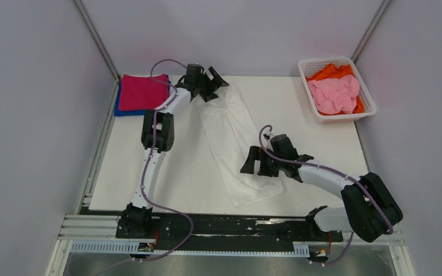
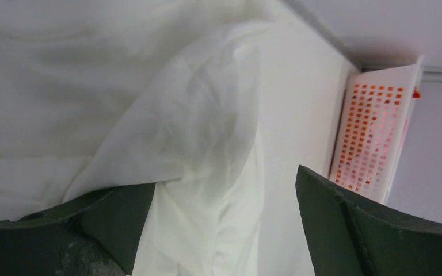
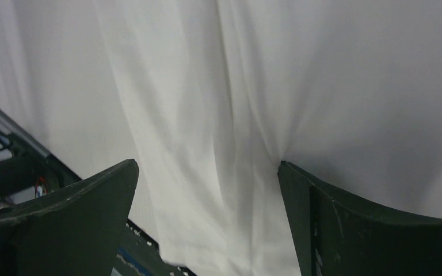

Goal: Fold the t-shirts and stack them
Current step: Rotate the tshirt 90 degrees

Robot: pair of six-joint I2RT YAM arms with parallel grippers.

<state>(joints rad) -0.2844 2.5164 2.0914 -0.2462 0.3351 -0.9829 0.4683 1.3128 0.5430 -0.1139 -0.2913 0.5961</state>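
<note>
Upper middle of the top view: left hand (image 1: 207, 83) released, fingers apart, low over the far end of the white t-shirt (image 1: 230, 138). Lower middle: right hand (image 1: 260, 164) released too, just above the near end. Between them, one long narrow strip of cloth, lying diagonally.

Probable risks: pinching only the top layer and so opening the fold; pulling unevenly and twisting the strip; dragging the near end over the edge of the tabletop (image 1: 149, 172).

Upper left: magenta t-shirt (image 1: 143, 92) stacked on blue t-shirt (image 1: 118, 108). Upper right: basket (image 1: 345, 119) holding pink t-shirt (image 1: 336, 95) and orange t-shirt (image 1: 328, 72).

Around: white tabletop, pale grey walls, metal corner posts.
</note>
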